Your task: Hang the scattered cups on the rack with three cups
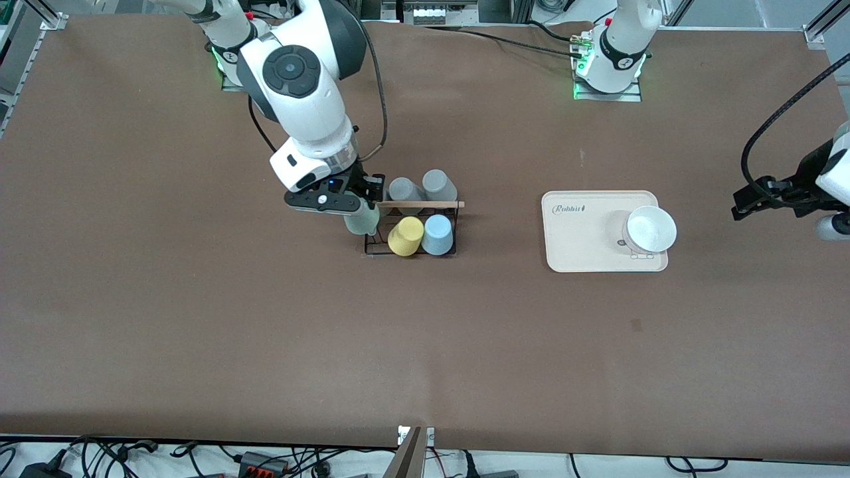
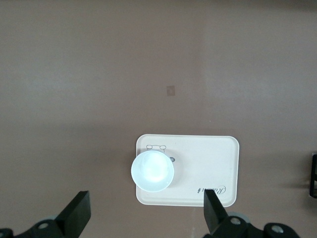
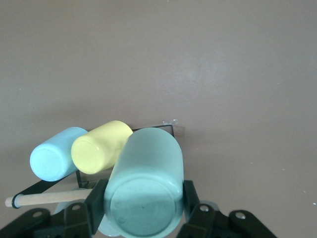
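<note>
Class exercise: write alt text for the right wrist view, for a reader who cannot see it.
The right end effector is shut on a mint green tumbler, its base toward the camera, beside the rack. A yellow tumbler and a light blue tumbler hang tilted on the rack, above the brown table.

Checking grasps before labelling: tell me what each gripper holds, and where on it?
Right gripper is shut on the mint cup, gripping its sides near the base, at the rack. Left gripper is open, holding nothing.

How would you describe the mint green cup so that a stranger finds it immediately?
Look at the small black wire rack near the table's middle. At its end toward the right arm, the right gripper is shut on the mint green cup; the yellow cup and blue cup hang untouched.
</note>
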Robot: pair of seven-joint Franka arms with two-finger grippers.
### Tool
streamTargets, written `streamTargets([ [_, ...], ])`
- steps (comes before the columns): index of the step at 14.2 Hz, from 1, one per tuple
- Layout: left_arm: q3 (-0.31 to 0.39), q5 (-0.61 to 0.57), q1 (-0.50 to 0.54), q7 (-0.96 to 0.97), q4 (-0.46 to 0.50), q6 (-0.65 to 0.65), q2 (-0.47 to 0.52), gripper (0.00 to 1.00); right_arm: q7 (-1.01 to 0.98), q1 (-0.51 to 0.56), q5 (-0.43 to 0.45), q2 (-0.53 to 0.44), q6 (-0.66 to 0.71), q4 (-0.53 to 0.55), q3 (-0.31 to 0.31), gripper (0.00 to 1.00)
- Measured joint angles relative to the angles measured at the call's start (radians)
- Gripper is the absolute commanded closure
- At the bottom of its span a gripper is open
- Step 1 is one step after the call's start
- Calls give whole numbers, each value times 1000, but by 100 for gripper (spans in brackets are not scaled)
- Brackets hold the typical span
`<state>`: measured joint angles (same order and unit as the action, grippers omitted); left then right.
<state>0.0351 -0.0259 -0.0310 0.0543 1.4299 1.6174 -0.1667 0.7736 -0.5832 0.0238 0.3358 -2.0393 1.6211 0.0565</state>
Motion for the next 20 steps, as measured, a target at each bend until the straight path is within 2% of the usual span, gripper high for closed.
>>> streamTargets([
  [3, -4, 2, -3, 0, 57, 24, 24, 0, -3, 1, 0, 37, -1, -16, -7, 79],
  [8, -6, 2, -7, 0, 233, 154, 84, 0, -9, -10, 0, 67, -9, -20, -7, 79],
  [20, -8, 2, -9, -1, 233, 148, 120, 0, -9, -30, 3, 120, -46, -21, -7, 78],
])
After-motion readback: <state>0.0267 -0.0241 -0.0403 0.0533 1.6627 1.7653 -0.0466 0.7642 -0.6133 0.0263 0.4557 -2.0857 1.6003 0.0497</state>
